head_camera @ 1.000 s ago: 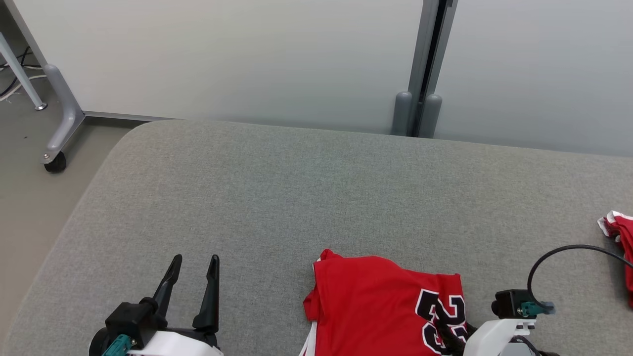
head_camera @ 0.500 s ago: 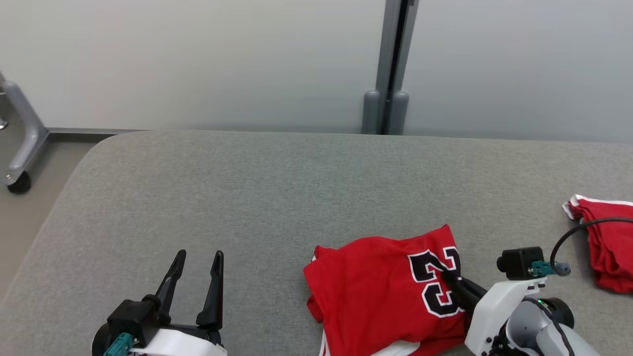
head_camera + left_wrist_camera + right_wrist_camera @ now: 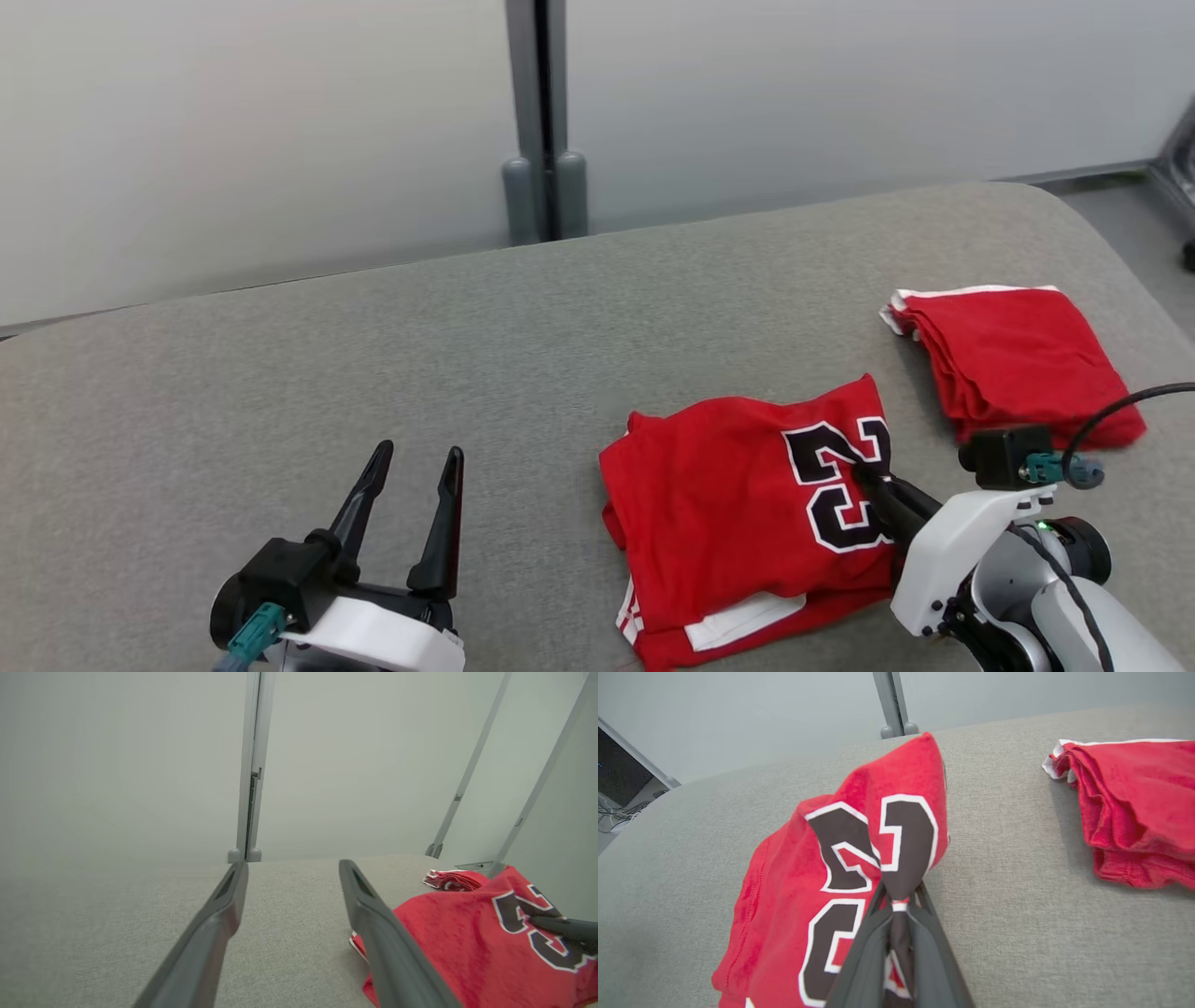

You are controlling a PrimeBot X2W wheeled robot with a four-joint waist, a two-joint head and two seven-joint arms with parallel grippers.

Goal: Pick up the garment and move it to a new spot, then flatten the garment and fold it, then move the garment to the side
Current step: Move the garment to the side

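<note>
My right pincer [image 3: 866,474] is clamped on the folded garment [image 3: 728,504] by its numbered edge, lower middle of frame, I'd guess to drag it aside; left pincer [image 3: 415,455] sits spread apart, lower left.

red cloth garment [image 3: 738,495] (matt), grey woven table [image 3: 467,355]

Light soft, even, coming from overhead; no glare showing. Grey padded table [image 3: 373,355] reading bright, its weave showing sharp in head view. In right wrist view, garment [image 3: 784,896] casting faint soft shadow at its right edge; folded red pile [image 3: 1134,807] throwing dim shadow on its left side. Left wrist view looking hazy, low in contrast; left gripper [image 3: 293,865] blurring toward bottom edge, partition posts [image 3: 468,777] leaning from wide-angle distortion. Right gripper [image 3: 900,893] going out of focus at its base.
</note>
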